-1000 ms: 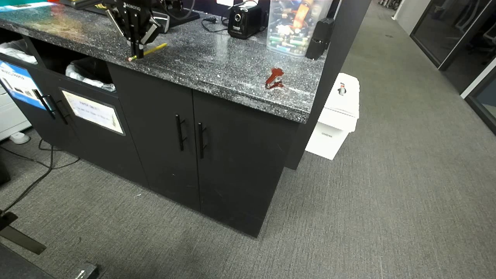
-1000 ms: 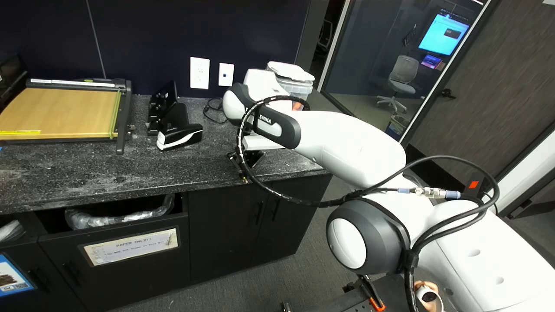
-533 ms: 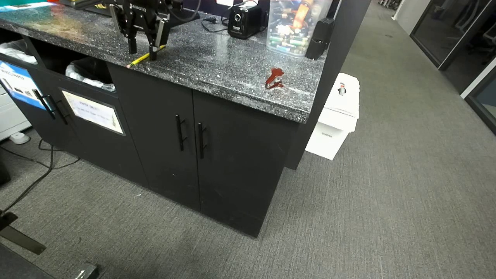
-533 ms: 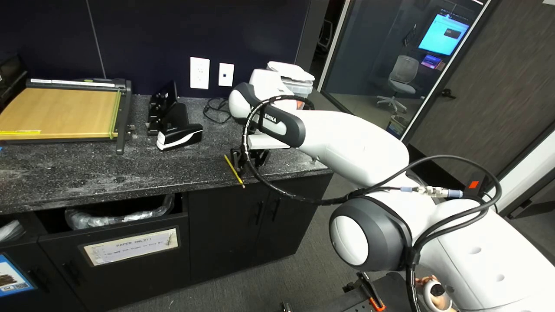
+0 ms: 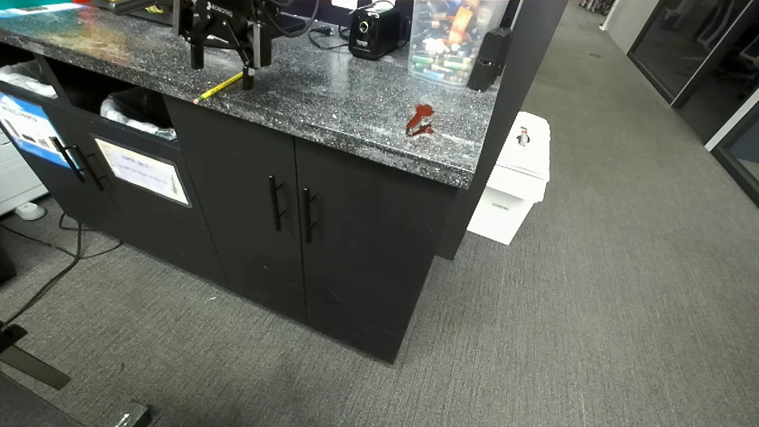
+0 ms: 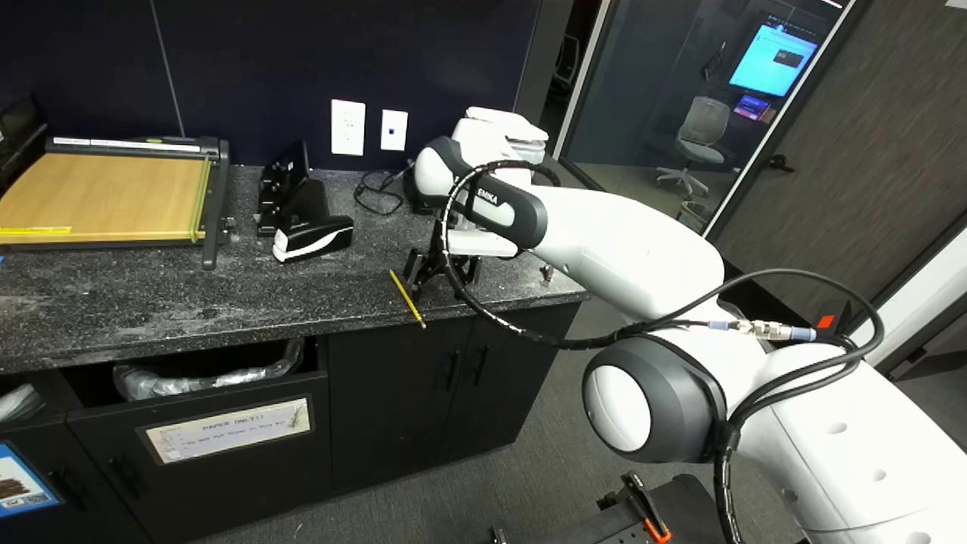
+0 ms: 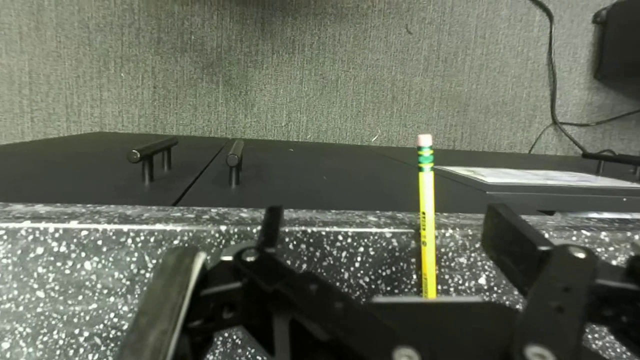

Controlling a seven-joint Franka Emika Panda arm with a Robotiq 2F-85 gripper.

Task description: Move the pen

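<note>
The pen, a slender yellow stick with a green band and pink eraser, lies on the speckled counter (image 5: 332, 112), seen in both exterior views (image 5: 218, 88) (image 6: 406, 297). Its eraser end juts past the front edge. My gripper (image 5: 222, 66) is open and raised above the counter, its two fingers spread wide. In the wrist view the pen (image 7: 427, 215) runs through the space between the fingers of the gripper (image 7: 385, 222), nearer the right-hand one and touching neither. The gripper's body hides the pen's non-eraser end there.
A small red object (image 5: 420, 120) lies near the counter's corner. Behind it stand a clear bin of batteries (image 5: 442, 41) and a black device (image 5: 375, 31). A stapler (image 6: 313, 238) and paper cutter (image 6: 113, 189) sit further along.
The gripper was closed around the pen a second ago, then spread its fingers and let go. The pen settled onto the counter, while the arm rose and shifted rightward in both exterior views.
</note>
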